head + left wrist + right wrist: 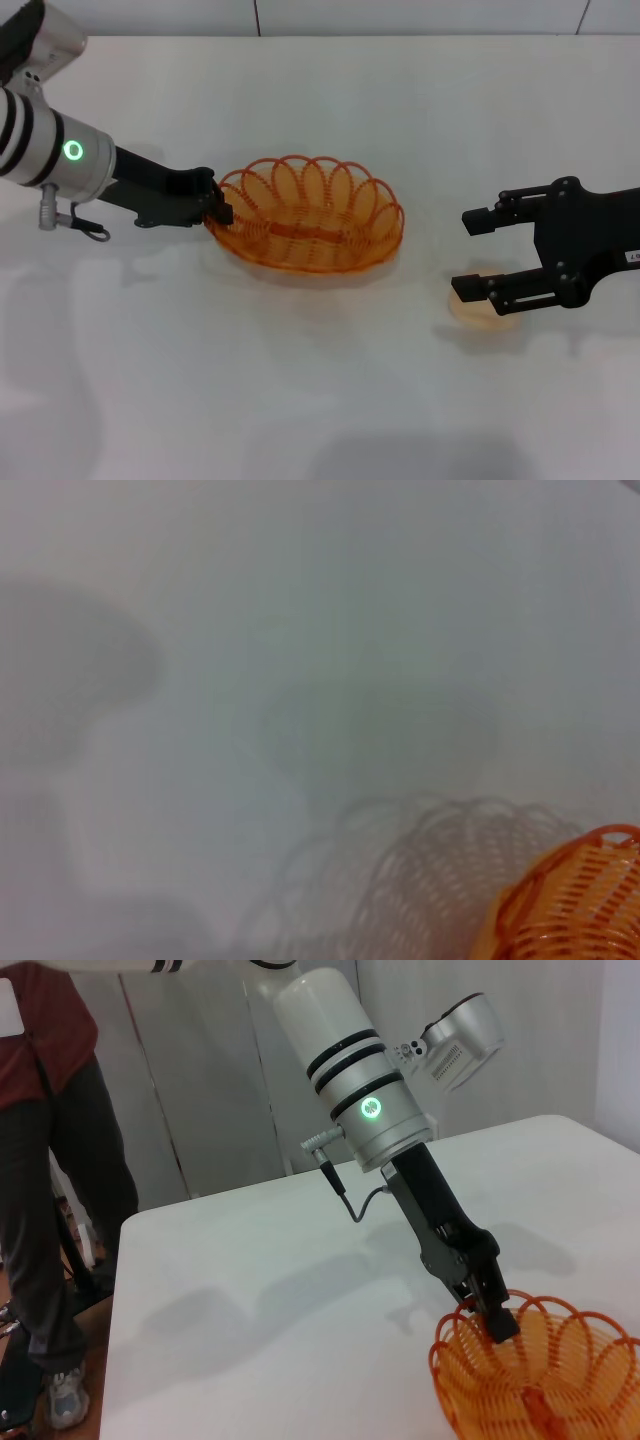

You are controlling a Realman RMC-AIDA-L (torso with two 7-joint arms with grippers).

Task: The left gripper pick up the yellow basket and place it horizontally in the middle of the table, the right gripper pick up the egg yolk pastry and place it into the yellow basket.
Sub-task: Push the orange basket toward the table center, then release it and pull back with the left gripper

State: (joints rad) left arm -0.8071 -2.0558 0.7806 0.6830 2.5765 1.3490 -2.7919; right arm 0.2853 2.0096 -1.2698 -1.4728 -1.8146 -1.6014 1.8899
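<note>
The left gripper (pixel 216 208), a black two-finger claw on a black arm with a silver-white upper segment, is pinched shut on the looped rim of the yellow basket (pixel 305 214), an oval orange-yellow wire basket lying flat near the middle of the plain white table (pixel 320 400), a little toward its left edge. The basket appears to rest lengthwise on the surface, so the first step looks nearly done, with only the release left. The right gripper (pixel 478 254), a black claw near the right edge, hangs wide open and empty well above the egg yolk pastry (pixel 485 304), a small pale tan domed bun. Picking it up and dropping it in the basket remain.
</note>
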